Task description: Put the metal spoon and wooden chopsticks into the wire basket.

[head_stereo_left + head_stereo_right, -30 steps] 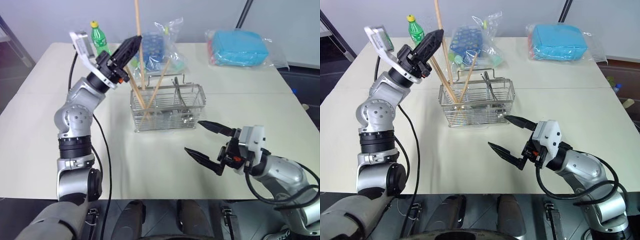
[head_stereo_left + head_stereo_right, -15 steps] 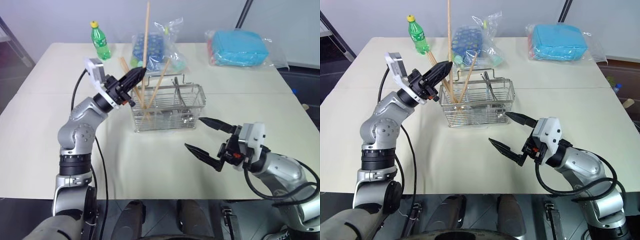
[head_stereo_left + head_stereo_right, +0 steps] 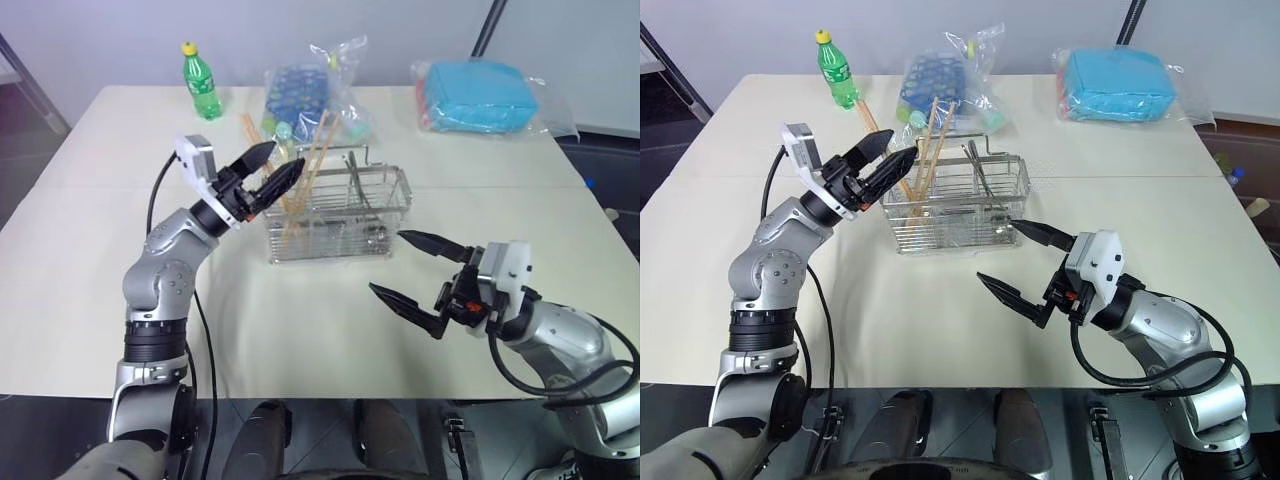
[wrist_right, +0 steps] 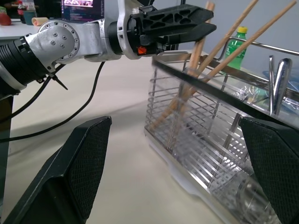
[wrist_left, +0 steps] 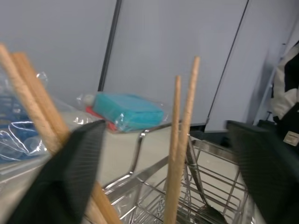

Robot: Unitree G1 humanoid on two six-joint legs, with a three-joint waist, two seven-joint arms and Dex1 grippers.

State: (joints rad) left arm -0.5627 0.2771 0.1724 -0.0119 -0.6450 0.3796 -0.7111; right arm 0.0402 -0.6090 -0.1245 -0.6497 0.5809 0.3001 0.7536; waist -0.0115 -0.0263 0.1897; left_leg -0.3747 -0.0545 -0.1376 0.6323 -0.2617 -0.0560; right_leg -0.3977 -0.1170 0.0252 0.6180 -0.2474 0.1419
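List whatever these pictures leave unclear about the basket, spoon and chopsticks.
- Spoon bowl: head views, behind basket wires; which way it faces is unclear.
- Chopsticks lower ends: head views, lost among the wires; their compartment and exact count are unclear.
- Basket far end: right wrist view, cut off by the edge and a fingertip.

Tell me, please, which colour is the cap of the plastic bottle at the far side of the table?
Yellow. The cap sits on a green bottle, and it shows best in the left eye view.

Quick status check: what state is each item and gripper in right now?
wooden chopsticks: standing tilted in the basket
metal spoon: standing in the basket
wire basket: upright on the table
left gripper: open, at the chopsticks
right gripper: open, holding nothing
green bottle: upright, capped
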